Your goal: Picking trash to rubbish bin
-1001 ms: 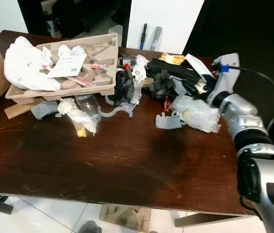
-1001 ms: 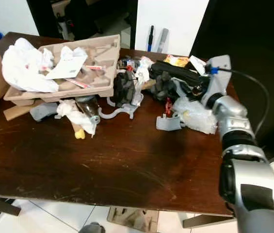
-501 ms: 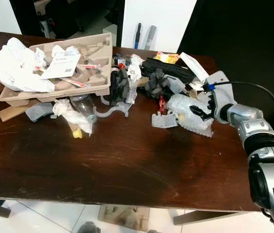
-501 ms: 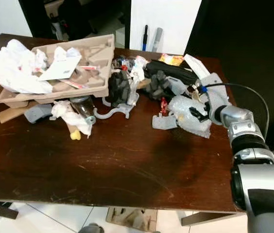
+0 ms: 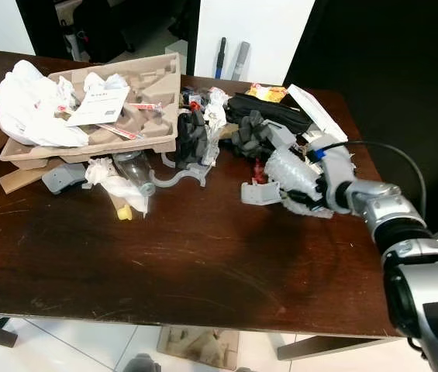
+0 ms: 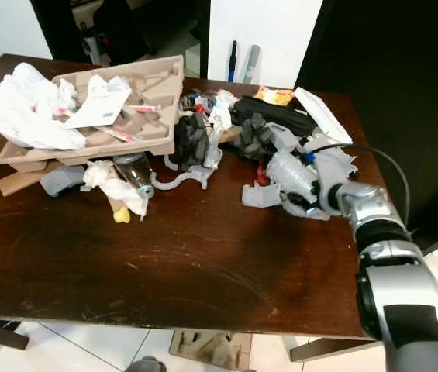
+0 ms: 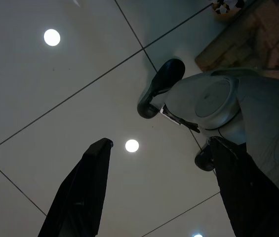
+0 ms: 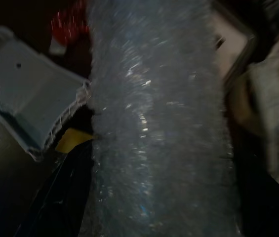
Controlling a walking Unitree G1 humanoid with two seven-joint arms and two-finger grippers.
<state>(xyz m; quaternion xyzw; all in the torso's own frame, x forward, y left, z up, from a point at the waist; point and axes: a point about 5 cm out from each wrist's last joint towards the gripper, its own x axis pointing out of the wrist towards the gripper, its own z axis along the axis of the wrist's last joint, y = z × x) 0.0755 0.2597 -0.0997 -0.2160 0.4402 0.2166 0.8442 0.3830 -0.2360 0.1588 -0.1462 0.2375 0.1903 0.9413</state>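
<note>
Right gripper [image 5: 318,188] at frame right, fingers open around bubble wrap [image 5: 292,174], dark table [image 5: 164,256], left gripper [image 7: 154,192] spread, floorward

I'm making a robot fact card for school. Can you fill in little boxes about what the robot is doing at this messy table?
Place: dark wooden table piled with trash
Working arm: right gripper, at the table's right side
Holding: nothing yet, bubble wrap between its open black fingers
Beside it: grey plastic piece
Other trash: cardboard tray, crumpled white paper
Left gripper: open, hanging above the tiled floor
Bin: not visible
</note>
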